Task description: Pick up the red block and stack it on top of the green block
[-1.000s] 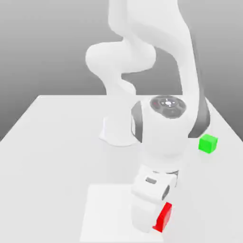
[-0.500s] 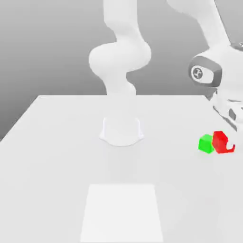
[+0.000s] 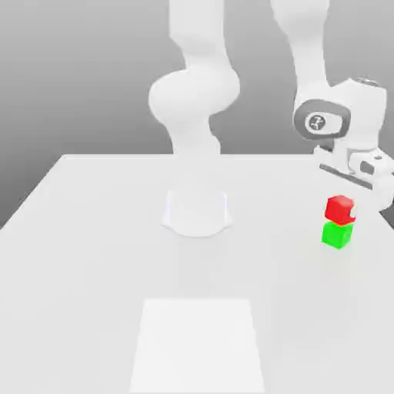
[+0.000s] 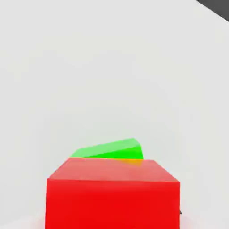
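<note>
I see the red block (image 3: 339, 208) sitting atop the green block (image 3: 337, 235), table's (image 3: 100, 254) 3 o'clock edge. Looks light, rigid, smooth; I'd pinch opposite flat faces. Gripper (image 3: 368, 188) beside it; can't tell its opening or grip.

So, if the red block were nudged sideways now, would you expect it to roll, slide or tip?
The red block is a flat-faced cube, so it should slide, not roll. It looks rigid and smooth, so probably somewhat slippery. It sits on the green block, apparently slightly askew, so a firm push would likely tip it off an edge.
</note>
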